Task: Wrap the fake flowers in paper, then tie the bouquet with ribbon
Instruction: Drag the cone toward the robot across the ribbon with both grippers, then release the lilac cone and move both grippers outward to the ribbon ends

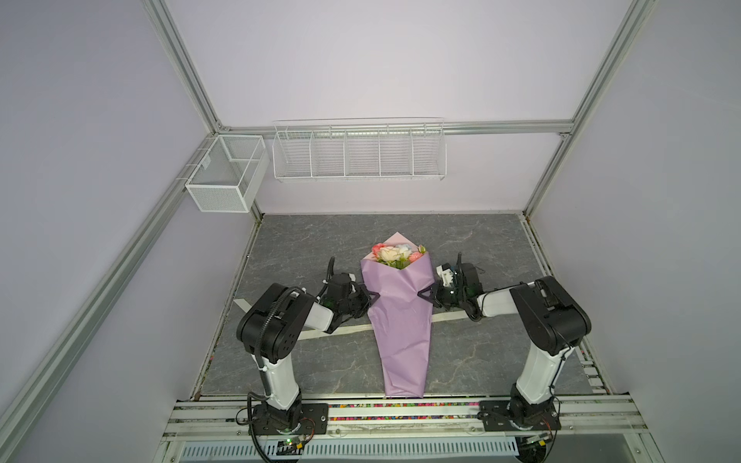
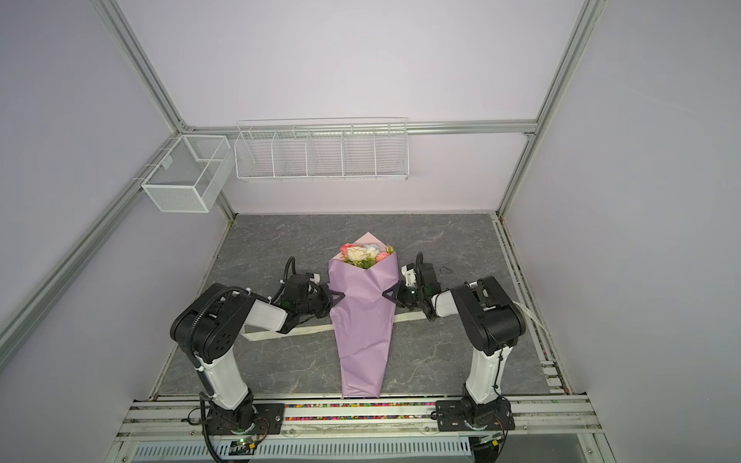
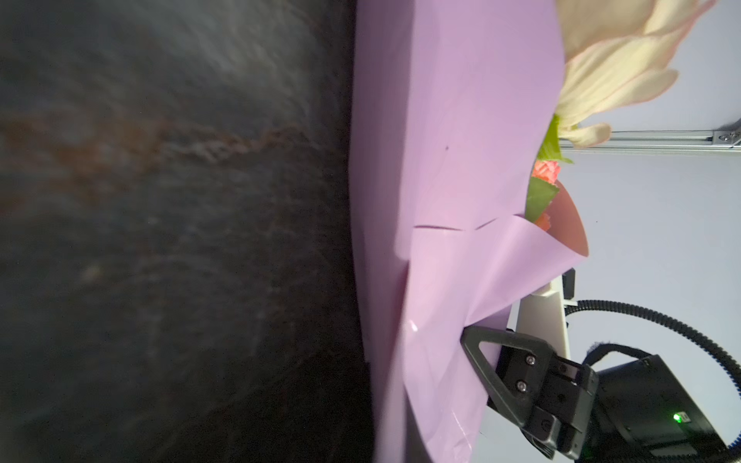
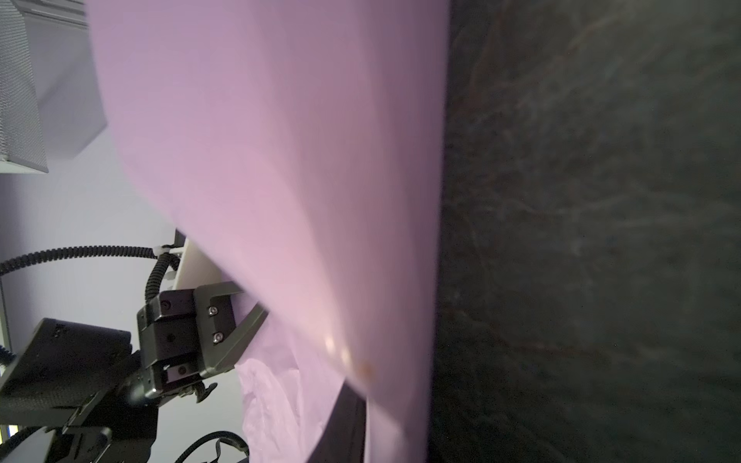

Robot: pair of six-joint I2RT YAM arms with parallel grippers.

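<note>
At the centre of both top views, the bouquet of fake flowers [image 1: 395, 254] [image 2: 363, 254] lies on the grey marble table [image 1: 481, 240]. It is rolled in a cone of lilac wrapping paper [image 1: 401, 332], with its blooms toward the upper frame. A cream ribbon [image 1: 449, 316] runs crosswise under the paper. The left gripper [image 1: 375, 297], jaws together, touches the cone's left edge. The right gripper [image 1: 423, 294] meets the right fold; whether it pinches the paper, I cannot tell.
</note>
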